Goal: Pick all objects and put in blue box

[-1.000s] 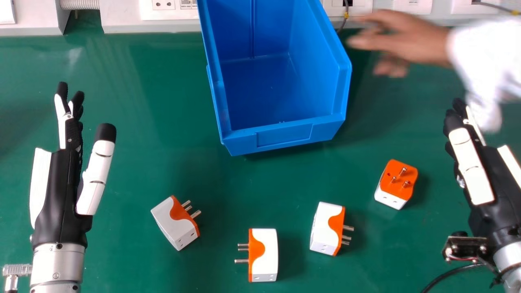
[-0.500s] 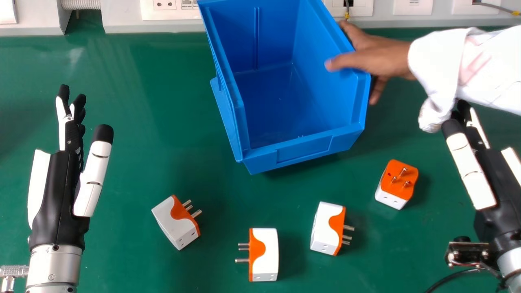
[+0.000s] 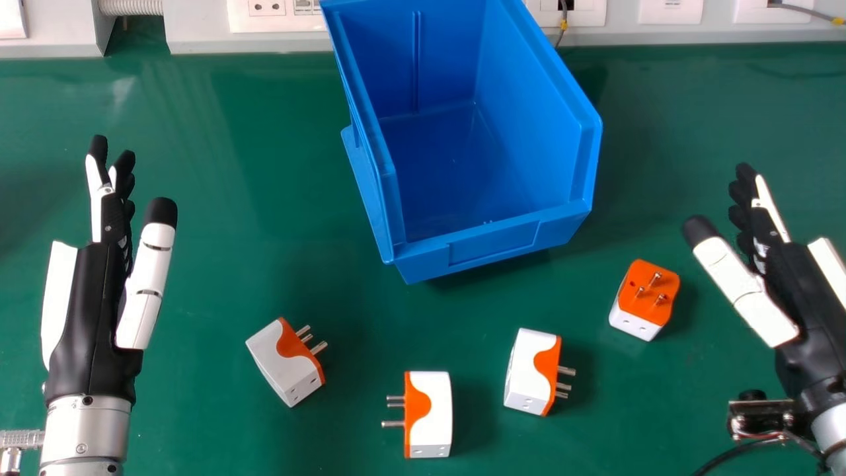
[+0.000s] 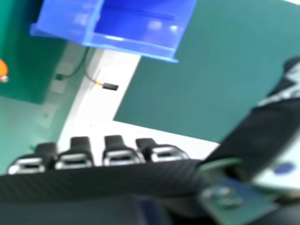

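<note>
Four white and orange plug adapters lie on the green table in the head view: one (image 3: 287, 362) at left, another (image 3: 429, 415) near the bottom centre, a third (image 3: 529, 371) right of it, and the last (image 3: 642, 299) farther right with its pins up. Behind them stands the blue box (image 3: 492, 241), its inside bare; the box (image 4: 131, 44) also shows in the right hand view. My left hand (image 3: 92, 311) is open at the left, apart from the adapters. My right hand (image 3: 803, 291) is open right of the pins-up adapter; its fingers (image 4: 119, 152) are extended in the right hand view.
White wall panels with sockets (image 3: 267, 8) run along the table's back edge (image 3: 231, 43). A thin cable (image 3: 564, 20) hangs just behind the box. At the lower right a black cable (image 3: 727, 455) runs beside my right wrist.
A person's hand shifted the blue box nearer and to the right, then withdrew. My right thumb has swung outward from the fingers; my left hand has moved slightly left. The adapters stayed put.
</note>
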